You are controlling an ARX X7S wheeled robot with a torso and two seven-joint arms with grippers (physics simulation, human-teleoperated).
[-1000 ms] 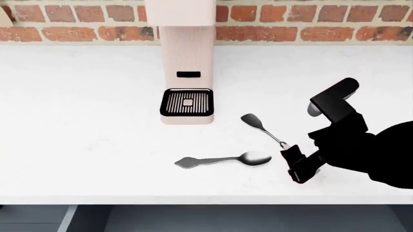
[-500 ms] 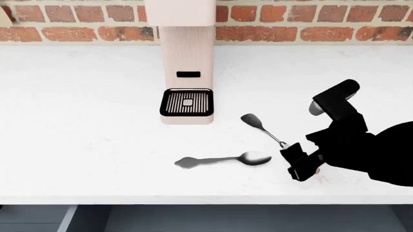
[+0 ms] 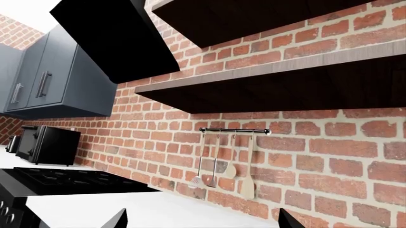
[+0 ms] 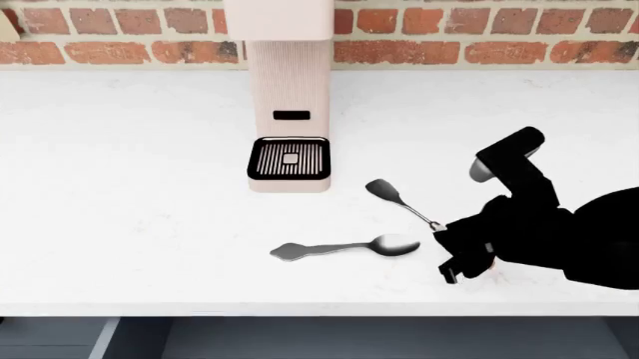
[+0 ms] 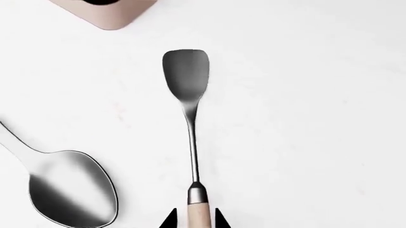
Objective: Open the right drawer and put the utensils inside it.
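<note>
Right gripper (image 4: 462,258) is low over the white counter (image 4: 130,194), closed on the pale wooden handle of the spatula (image 4: 399,200); in the right wrist view the two black fingertips (image 5: 169,219) sit tight against either side of the handle, spatula (image 5: 189,118) running straight away from the camera. In the head view the spatula's long axis runs diagonal, dark flat head pointing to about 10 o'clock toward the coffee machine (image 4: 289,97), handle end at 4 o'clock inside the gripper. The spoon (image 4: 345,247) lies flat on the counter just beside it, long axis near horizontal, bowl at the 3 o'clock end close to the gripper, handle pointing to 9 o'clock; spoon and spatula are not touching. In the wrist view the spoon bowl (image 5: 73,187) faces up, near the spatula's neck. The coffee machine's drip tray (image 4: 289,158) is at 12 o'clock from the spoon. The inside of a slate-grey drawer shows under the counter edge; the drawer is open. Left gripper: only two dark tips at the frame edge of the left wrist view, aimed at a brick wall (image 3: 330,156) with a rail of hanging utensils (image 3: 225,166); open or closed, cannot tell.
</note>
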